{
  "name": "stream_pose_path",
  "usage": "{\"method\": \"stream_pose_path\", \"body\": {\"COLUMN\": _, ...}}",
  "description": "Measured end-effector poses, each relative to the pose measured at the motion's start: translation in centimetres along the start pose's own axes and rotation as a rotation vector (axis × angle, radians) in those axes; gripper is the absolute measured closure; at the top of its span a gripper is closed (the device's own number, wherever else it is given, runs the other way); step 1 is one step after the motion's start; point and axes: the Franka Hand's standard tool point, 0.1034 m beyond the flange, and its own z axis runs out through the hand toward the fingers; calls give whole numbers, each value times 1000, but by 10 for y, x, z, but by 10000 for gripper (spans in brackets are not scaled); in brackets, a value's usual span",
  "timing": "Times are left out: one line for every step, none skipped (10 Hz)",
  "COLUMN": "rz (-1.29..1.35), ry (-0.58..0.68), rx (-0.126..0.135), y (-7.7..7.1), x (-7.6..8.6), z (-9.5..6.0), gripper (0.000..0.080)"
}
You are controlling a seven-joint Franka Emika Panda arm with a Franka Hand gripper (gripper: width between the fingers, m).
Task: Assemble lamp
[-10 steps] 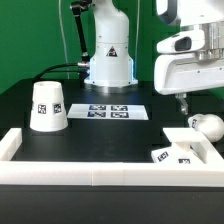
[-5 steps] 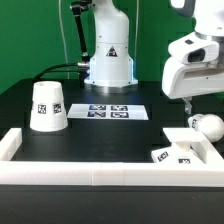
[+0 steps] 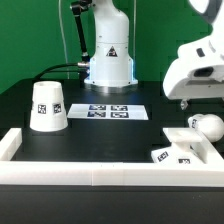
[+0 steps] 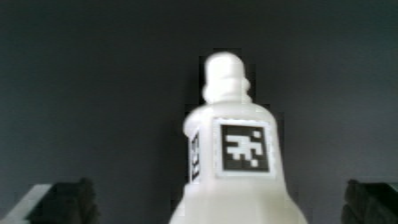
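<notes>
Assembly has not begun, as far as we can see: the shade (image 3: pixel 45 105) stands alone on the tabletop (image 3: pixel 100 135) at the exterior view's left. It is well apart from the bulb (image 3: pixel 207 125) and the base (image 3: pixel 180 152), which lie close together at its right, unjoined. The arm (image 3: pixel 200 70) hangs above those two, wrist pointing down. We see the claw (image 4: pixel 217 195) spread and empty; the tagged white part beneath it is probably the bulb, though blur leaves us unsure.

The arm (image 3: pixel 108 30) is glossy white, with rounded shells. Its pedestal (image 3: pixel 98 64) carries a black triangular sticker (image 3: pixel 110 53) above a blue-lit ring (image 3: pixel 108 80). A black cable (image 3: pixel 58 68) trails from it. The jaws are dark and blocky.
</notes>
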Motion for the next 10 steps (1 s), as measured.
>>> {"method": "stream_pose_path", "body": {"rz": 2, "ry": -80, "rx": -4, "y": 2, "x": -3, "z": 3, "gripper": 100}}
{"method": "stream_pose_path", "body": {"rz": 2, "ry": -154, "rx": -7, "y": 3, "x": -6, "z": 5, "gripper": 100}}
{"method": "stream_pose_path", "body": {"rz": 2, "ry": -215, "rx": -9, "y": 4, "x": -5, "z": 7, "gripper": 100}}
{"method": "stream_pose_path", "body": {"rz": 7, "ry": -222, "rx": -7, "y": 3, "x": 2, "z": 6, "gripper": 100}}
{"method": "stream_pose_path", "body": {"rz": 8, "ry": -208, "rx": -5, "y": 3, "x": 5, "z": 5, "gripper": 100}}
{"method": "stream_pose_path", "body": {"rz": 14, "ry": -210, "rx": -6, "y": 2, "x": 5, "z": 6, "gripper": 100}}
{"method": "stream_pose_path", "body": {"rz": 13, "ry": -209, "rx": -6, "y": 2, "x": 6, "z": 7, "gripper": 100}}
{"method": "stream_pose_path", "body": {"rz": 12, "ry": -202, "rx": -6, "y": 1, "x": 7, "z": 7, "gripper": 100}}
{"method": "stream_pose_path", "body": {"rz": 11, "ry": -187, "rx": -5, "y": -1, "x": 13, "z": 11, "gripper": 100}}
{"method": "stream_pose_path", "body": {"rz": 8, "ry": -184, "rx": -6, "y": -4, "x": 16, "z": 17, "gripper": 100}}
